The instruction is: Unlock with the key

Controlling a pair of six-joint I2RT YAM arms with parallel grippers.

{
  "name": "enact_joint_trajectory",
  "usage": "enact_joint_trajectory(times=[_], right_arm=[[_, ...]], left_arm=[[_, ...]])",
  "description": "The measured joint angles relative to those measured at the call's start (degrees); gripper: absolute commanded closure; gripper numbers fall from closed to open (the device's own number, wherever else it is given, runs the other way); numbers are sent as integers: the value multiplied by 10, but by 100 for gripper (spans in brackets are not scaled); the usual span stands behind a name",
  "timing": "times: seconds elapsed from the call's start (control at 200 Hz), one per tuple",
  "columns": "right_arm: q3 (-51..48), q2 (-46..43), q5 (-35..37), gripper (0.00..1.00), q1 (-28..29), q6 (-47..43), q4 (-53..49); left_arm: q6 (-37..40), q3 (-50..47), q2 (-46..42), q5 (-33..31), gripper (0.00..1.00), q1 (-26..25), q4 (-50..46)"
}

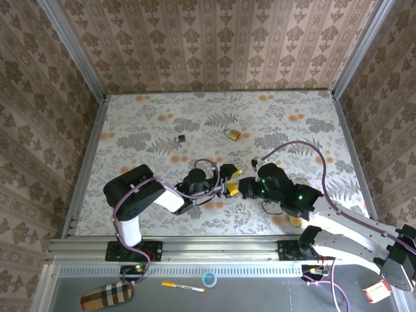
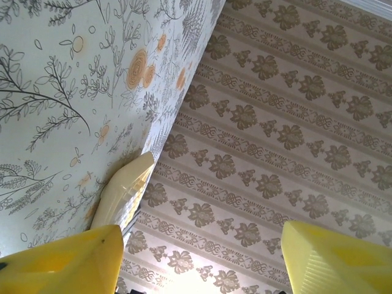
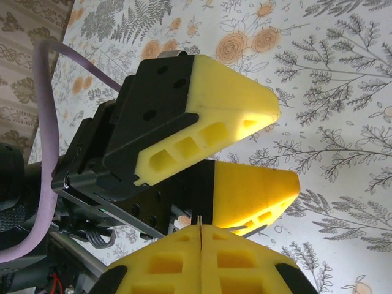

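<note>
Left gripper [image 3: 286, 147]: yellow jaws wide apart, empty | right gripper [image 3: 200, 229]: closed tight, something thin held | tiny dark square-headed key [image 1: 182, 138]: lying on floral table [image 1: 292, 123], left of brass padlock with silver shackle [image 1: 232, 134], well beyond both grippers | risk: grippers sit very close and may collide.

Overhead cam sits high up behind the arm bases, looking down and forward: bases at 6 o'clock, the whole table [image 1: 149, 123] in the middle, the wallpapered walls [image 1: 214, 45] from 9 round to 3. It's the widest, farthest view. The left wrist cam is rolled hard and sits low, peeking out between the left gripper [image 2: 202, 229] fingers at 6 o'clock, with tabletop off at 10 and wall at 2. The right wrist cam looks over the right gripper [image 3: 201, 228] at 6 o'clock, super close on the left gripper dead centre, floral tabletop behind. Overhead shares that gripper with it, and shares table plus wall with the left wrist cam
</note>
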Motion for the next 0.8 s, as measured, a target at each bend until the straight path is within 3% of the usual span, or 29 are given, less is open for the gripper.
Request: enact_joint_trajectory(times=[0.335, 0.625, 0.8], right_arm=[[14, 4, 10, 100, 1, -30, 5], [-17, -3, 9, 100, 1, -32, 31], [-31, -23, 9, 100, 1, -32, 39]], left_arm=[[-17, 12, 0, 4, 24, -12, 4], [-28, 13, 0, 4, 53, -12, 5], [-30, 13, 0, 4, 61, -12, 6]])
